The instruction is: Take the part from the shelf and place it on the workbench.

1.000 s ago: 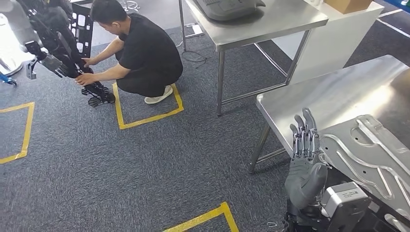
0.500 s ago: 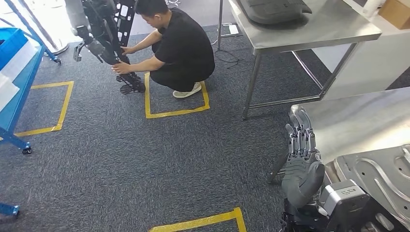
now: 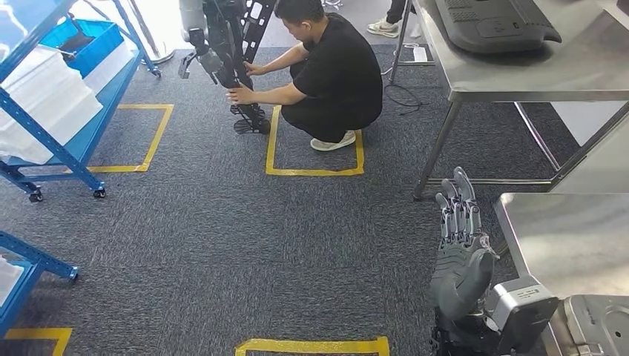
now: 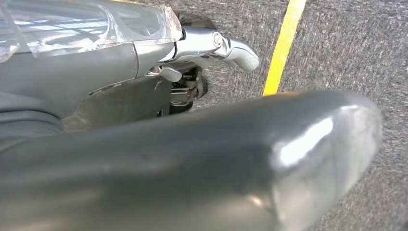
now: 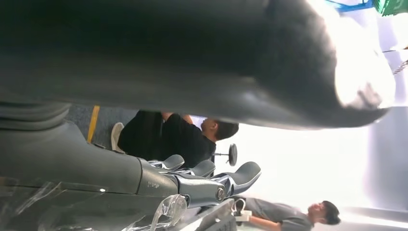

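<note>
Grey stamped-metal part (image 3: 593, 326) with raised ribs lying on shiny steel workbench (image 3: 564, 237), right hand (image 3: 461, 248) empty, fingers straight, left hand (image 4: 192, 159) state unclear

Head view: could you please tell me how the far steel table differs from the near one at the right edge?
The far table carries a dark grey part; the near table carries a silvery part at its near end, and the rest of its top is bare. The far table stands next to the crouching person; the near table stands close by the robot. Both have shiny steel tops.
</note>
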{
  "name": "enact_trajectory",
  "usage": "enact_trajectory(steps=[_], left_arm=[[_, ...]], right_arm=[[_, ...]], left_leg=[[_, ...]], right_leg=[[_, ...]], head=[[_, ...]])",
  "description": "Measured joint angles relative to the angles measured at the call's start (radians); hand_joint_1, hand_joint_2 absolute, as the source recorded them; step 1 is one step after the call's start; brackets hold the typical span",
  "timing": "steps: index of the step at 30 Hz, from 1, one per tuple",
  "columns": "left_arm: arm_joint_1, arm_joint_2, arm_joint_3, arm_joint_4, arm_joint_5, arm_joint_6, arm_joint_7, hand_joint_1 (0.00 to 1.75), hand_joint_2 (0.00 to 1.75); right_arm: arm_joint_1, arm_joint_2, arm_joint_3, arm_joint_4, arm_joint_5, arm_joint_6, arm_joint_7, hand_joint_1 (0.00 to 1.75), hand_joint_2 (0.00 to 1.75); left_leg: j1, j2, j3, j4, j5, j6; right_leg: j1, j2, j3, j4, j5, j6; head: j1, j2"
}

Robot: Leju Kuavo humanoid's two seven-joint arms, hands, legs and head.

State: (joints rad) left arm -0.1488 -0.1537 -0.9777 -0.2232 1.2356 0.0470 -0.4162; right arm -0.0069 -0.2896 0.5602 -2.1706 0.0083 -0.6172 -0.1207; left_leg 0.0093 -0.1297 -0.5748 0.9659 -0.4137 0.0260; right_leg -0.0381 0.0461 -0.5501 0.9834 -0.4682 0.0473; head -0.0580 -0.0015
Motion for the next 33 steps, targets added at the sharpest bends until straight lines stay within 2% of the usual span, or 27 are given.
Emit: enact_trajectory(steps=[2, 3, 4, 5, 6, 7, 8, 9, 11, 12, 13, 15, 16, 17, 19, 20, 21, 22, 23, 24, 26, 27, 28, 30, 31, 32, 33], left_arm=[[0.000, 0.001, 0.000, 0.000, -0.001, 0.000, -0.002, 0.00, 0.00], [-0.001, 0.001, 0.000, 0.000, -0.001, 0.000, -0.003, 0.00, 0.00], [-0.001, 0.001, 0.000, 0.000, -0.001, -0.001, -0.004, 0.00, 0.00], [-0.001, 0.001, 0.000, 0.000, -0.001, -0.001, -0.004, 0.00, 0.00], [-0.001, 0.001, 0.000, 0.000, -0.001, -0.002, -0.004, 0.00, 0.00], [-0.001, 0.001, 0.000, 0.000, 0.000, -0.002, -0.003, 0.00, 0.00], [-0.001, 0.001, 0.000, 0.000, 0.000, -0.002, -0.001, 0.00, 0.00], [-0.002, 0.001, 0.000, 0.000, 0.001, -0.002, 0.001, 0.00, 0.00], [-0.003, 0.001, 0.000, 0.000, 0.002, -0.003, 0.004, 0.00, 0.00], [-0.004, 0.001, 0.000, 0.000, 0.002, -0.003, 0.004, 0.00, 0.00], [-0.004, 0.001, 0.000, 0.000, 0.002, -0.004, 0.005, 0.00, 0.00], [-0.003, 0.001, 0.000, 0.000, 0.002, -0.005, 0.007, 0.00, 0.00], [-0.002, 0.001, 0.000, 0.000, 0.002, -0.005, 0.008, 0.00, 0.00], [-0.001, 0.000, 0.000, 0.000, 0.002, -0.005, 0.009, 0.00, 0.00], [-0.003, 0.000, 0.000, 0.000, -0.001, -0.005, 0.010, 0.00, 0.00], [-0.003, -0.001, 0.000, 0.000, -0.003, -0.005, 0.010, 0.00, 0.00], [-0.003, -0.001, 0.000, 0.000, -0.006, -0.005, 0.010, 0.00, 0.00], [-0.003, -0.001, 0.000, 0.000, -0.007, -0.005, 0.010, 0.00, 0.00], [-0.002, -0.001, 0.000, 0.000, -0.009, -0.005, 0.010, 0.00, 0.00], [-0.002, -0.001, 0.000, 0.000, -0.010, -0.005, 0.010, 0.00, 0.00], [-0.001, -0.001, 0.000, 0.000, -0.012, -0.006, 0.008, 0.00, 0.00], [-0.001, -0.001, 0.000, 0.000, -0.012, -0.006, 0.007, 0.00, 0.00], [0.000, -0.001, 0.000, 0.000, -0.011, -0.005, 0.006, 0.00, 0.00], [0.000, 0.000, 0.000, 0.000, -0.010, -0.002, 0.004, 0.00, 0.00], [0.000, 0.001, 0.000, 0.000, -0.009, 0.000, 0.003, 0.00, 0.00], [0.000, 0.001, 0.000, 0.000, -0.008, 0.002, 0.002, 0.00, 0.00], [0.000, 0.001, 0.000, 0.000, -0.008, 0.004, 0.001, 0.00, 0.00]], right_arm=[[-0.001, 0.000, 0.001, 0.000, 0.000, 0.000, -0.001, 0.00, 0.00], [0.000, 0.000, 0.001, 0.000, 0.000, 0.000, -0.001, 0.00, 0.00], [0.000, 0.000, 0.001, 0.000, 0.000, 0.000, -0.001, 0.00, 0.00], [0.001, -0.001, 0.002, 0.000, 0.000, 0.000, -0.002, 0.00, 0.00], [0.001, -0.001, 0.003, 0.000, 0.000, 0.000, -0.002, 0.00, 0.00], [0.000, -0.001, 0.004, 0.001, -0.001, 0.000, -0.002, 0.00, 0.00], [-0.002, -0.001, 0.006, 0.001, -0.001, 0.000, -0.002, 0.00, 0.00], [-0.003, -0.001, 0.008, 0.001, -0.002, 0.000, -0.003, 0.00, 0.00], [-0.007, -0.001, 0.009, 0.001, -0.004, 0.000, -0.005, 0.00, 0.00], [-0.008, -0.001, 0.009, 0.001, -0.005, 0.000, -0.006, 0.00, 0.00], [-0.009, -0.001, 0.010, 0.002, -0.006, 0.000, -0.006, 0.00, 0.00], [-0.011, -0.001, 0.012, 0.002, -0.007, 0.000, -0.008, 0.00, 0.00], [-0.013, -0.001, 0.012, 0.003, -0.007, 0.000, -0.008, 0.00, 0.00], [-0.014, -0.002, 0.013, 0.003, -0.007, 0.000, -0.008, 0.00, 0.00], [-0.012, -0.005, 0.013, 0.003, -0.008, 0.000, -0.008, 0.00, 0.00], [-0.010, -0.006, 0.014, 0.004, -0.008, 0.000, -0.008, 0.00, 0.00], [-0.009, -0.008, 0.014, 0.005, -0.009, 0.000, -0.008, 0.00, 0.00], [-0.007, -0.009, 0.015, 0.006, -0.009, 0.000, -0.008, 0.00, 0.00], [-0.007, -0.011, 0.015, 0.006, -0.009, 0.000, -0.008, 0.00, 0.00], [-0.007, -0.012, 0.015, 0.007, -0.010, 0.000, -0.008, 0.00, 0.00], [-0.006, -0.015, 0.016, 0.007, -0.011, 0.000, -0.007, 0.00, 0.00], [-0.006, -0.016, 0.017, 0.008, -0.012, 0.000, -0.007, 0.00, 0.00], [-0.005, -0.016, 0.017, 0.008, -0.014, 0.000, -0.007, 0.00, 0.00], [-0.004, -0.017, 0.018, 0.009, -0.021, 0.000, -0.005, 0.00, 0.00], [-0.004, -0.018, 0.019, 0.010, -0.025, 0.000, -0.005, 0.00, 0.00], [-0.004, -0.018, 0.020, 0.010, -0.031, 0.000, -0.004, 0.00, 0.00], [-0.003, -0.018, 0.021, 0.012, -0.036, 0.001, -0.003, 0.00, 0.00]], left_leg=[[-0.001, 0.049, -0.023, 0.050, -0.028, -0.009], [-0.003, 0.082, -0.050, 0.107, -0.057, -0.013], [-0.003, 0.105, -0.087, 0.180, -0.091, -0.016], [-0.002, 0.114, -0.124, 0.252, -0.118, -0.018], [-0.002, 0.118, -0.150, 0.300, -0.131, -0.018], [-0.002, 0.121, -0.157, 0.309, -0.125, -0.016], [-0.003, 0.124, -0.142, 0.276, -0.102, -0.012], [-0.005, 0.135, -0.107, 0.207, -0.068, -0.006], [-0.017, 0.176, -0.034, 0.060, -0.015, 0.011], [-0.023, 0.191, -0.015, 0.020, -0.004, 0.017], [-0.028, 0.195, -0.009, 0.005, -0.002, 0.021], [-0.028, 0.172, -0.008, -0.001, 0.002, 0.027], [-0.025, 0.160, -0.003, -0.009, 0.006, 0.030], [-0.021, 0.149, 0.003, -0.017, 0.010, 0.034], [-0.017, 0.126, 0.011, -0.025, 0.015, 0.040], [-0.017, 0.113, 0.012, -0.025, 0.014, 0.042], [-0.018, 0.097, 0.012, -0.024, 0.014, 0.043], [-0.018, 0.082, 0.013, -0.024, 0.013, 0.044], [-0.017, 0.065, 0.015, -0.023, 0.013, 0.043], [-0.016, 0.049, 0.017, -0.021, 0.011, 0.041], [-0.015, 0.019, 0.019, -0.015, 0.006, 0.033], [-0.015, 0.008, 0.016, -0.012, 0.003, 0.027], [-0.015, -0.002, 0.012, -0.010, 0.003, 0.022], [-0.012, -0.019, 0.005, -0.010, 0.004, 0.013], [-0.012, -0.011, 0.001, -0.004, 0.000, 0.009], [-0.012, 0.011, -0.008, 0.018, -0.012, 0.003], [-0.013, 0.042, -0.029, 0.063, -0.036, -0.002]], right_leg=[[0.000, -0.023, 0.003, -0.002, 0.001, -0.014], [0.001, -0.035, 0.004, -0.002, 0.000, -0.019], [0.003, -0.048, 0.004, -0.002, -0.001, -0.022], [0.005, -0.061, 0.005, -0.002, -0.002, -0.025], [0.006, -0.075, 0.005, -0.002, -0.004, -0.026], [0.008, -0.088, 0.006, -0.002, -0.006, -0.026], [0.009, -0.101, 0.008, -0.002, -0.008, -0.026], [0.011, -0.113, 0.011, -0.002, -0.010, -0.025], [0.015, -0.135, 0.019, -0.003, -0.016, -0.020], [0.017, -0.145, 0.022, -0.003, -0.019, -0.016], [0.017, -0.154, 0.025, -0.005, -0.021, -0.011], [0.016, -0.169, 0.033, -0.010, -0.025, 0.001], [0.015, -0.157, 0.035, -0.007, -0.032, 0.005], [0.015, -0.133, 0.029, 0.014, -0.048, 0.009], [0.014, -0.073, -0.020, 0.123, -0.107, 0.012], [0.015, -0.058, -0.058, 0.194, -0.137, 0.013], [0.015, -0.052, -0.089, 0.249, -0.152, 0.014], [0.015, -0.050, -0.106, 0.271, -0.148, 0.015], [0.014, -0.049, -0.103, 0.252, -0.122, 0.016], [0.012, -0.043, -0.081, 0.195, -0.082, 0.017], [0.007, -0.002, -0.023, 0.057, -0.015, 0.016], [0.005, 0.013, -0.005, 0.013, 0.000, 0.013], [0.005, 0.023, 0.002, -0.005, 0.003, 0.008], [0.009, 0.003, 0.002, -0.007, 0.004, -0.004], [0.009, -0.008, 0.004, -0.008, 0.004, -0.011], [0.008, -0.020, 0.006, -0.010, 0.004, -0.018], [0.008, -0.034, 0.009, -0.011, 0.003, -0.024]], head=[[-0.002, 0.000], [-0.004, 0.000], [-0.005, 0.000], [-0.006, 0.000], [-0.006, 0.000], [-0.006, 0.000], [-0.006, 0.000], [-0.006, 0.000], [-0.006, 0.000], [-0.005, 0.000], [-0.005, 0.000], [-0.006, 0.000], [-0.005, 0.000], [-0.004, 0.000], [-0.002, 0.000], [-0.002, 0.000], [-0.001, 0.000], [-0.001, 0.000], [-0.001, 0.000], [-0.001, 0.000], [-0.001, 0.000], [-0.001, 0.000], [-0.001, 0.000], [-0.001, 0.000], [-0.002, 0.000], [-0.003, 0.000], [-0.005, 0.000]])
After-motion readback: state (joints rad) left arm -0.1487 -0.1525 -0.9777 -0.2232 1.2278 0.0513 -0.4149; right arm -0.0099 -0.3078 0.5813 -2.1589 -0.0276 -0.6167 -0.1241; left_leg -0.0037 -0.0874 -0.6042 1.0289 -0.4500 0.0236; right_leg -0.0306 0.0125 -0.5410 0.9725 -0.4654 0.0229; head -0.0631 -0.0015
